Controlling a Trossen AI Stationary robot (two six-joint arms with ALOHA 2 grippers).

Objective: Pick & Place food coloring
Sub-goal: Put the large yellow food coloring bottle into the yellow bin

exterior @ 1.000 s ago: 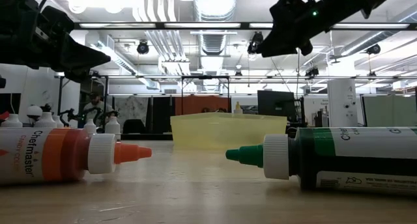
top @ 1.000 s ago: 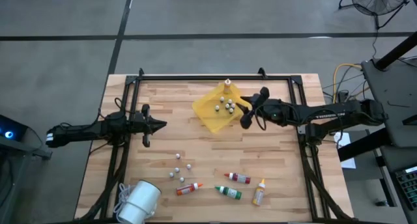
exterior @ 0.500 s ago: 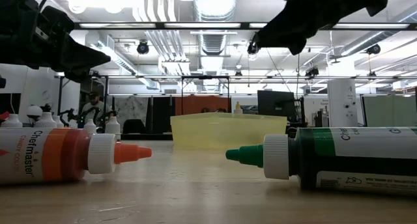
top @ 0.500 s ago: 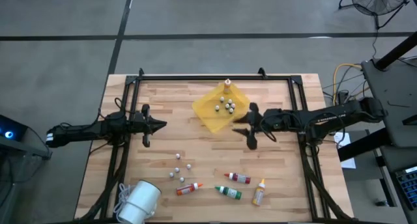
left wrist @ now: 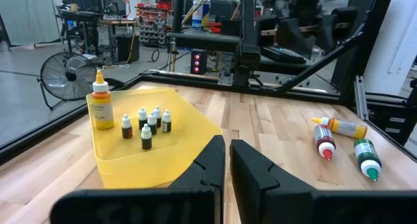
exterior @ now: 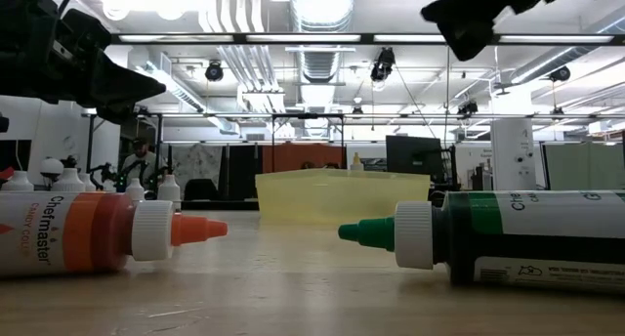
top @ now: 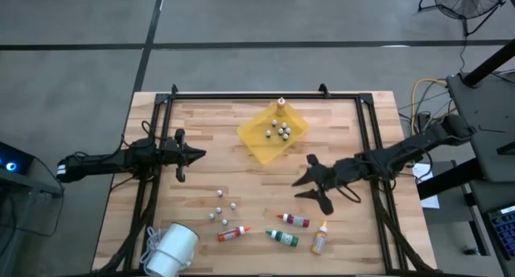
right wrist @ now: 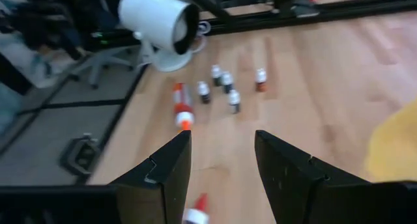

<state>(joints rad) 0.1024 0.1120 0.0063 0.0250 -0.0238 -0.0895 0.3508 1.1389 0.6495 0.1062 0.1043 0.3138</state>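
Meanwhile, the right gripper hovers right of centre in the high view, fingers apart and empty, just above the red food coloring bottle. Green, yellow and orange bottles lie along the lower surface. At centre left, the left gripper waits, fingers together.

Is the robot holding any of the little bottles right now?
No, nothing is held. The right end effector hangs open above the table; the left end effector is shut and empty.
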